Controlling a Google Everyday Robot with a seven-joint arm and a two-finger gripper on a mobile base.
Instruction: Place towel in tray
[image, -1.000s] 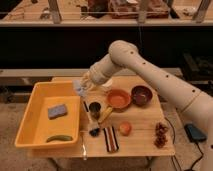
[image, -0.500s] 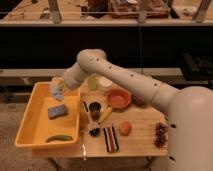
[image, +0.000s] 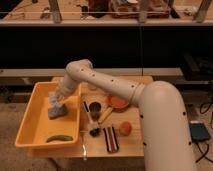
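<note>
Your gripper (image: 56, 98) hangs low inside the yellow tray (image: 26, 131), about midway between its left and right walls, with the pale towel bunched at its fingers and a grey-blue sponge beneath it on the tray floor; whether the fingers are closed on the cloth or already parted cannot be told from this angle. By the look of it you are at the release stage: the towel is inside the tray and the carry appears done. What the next move calls for is a clean let-go and a straight lift, so the limp cloth does not snag and ride back up over the rim. A green, banana-shaped item (image: 59, 138) lies at the tray's near end, apart from the towel. Outside, on the wooden desk (image: 145, 80), sit a dark cup (image: 94, 109), an orange bowl (image: 119, 101), an orange fruit (image: 125, 128) and a dark striped oblong item (image: 111, 139), all beside the arm's path.
</note>
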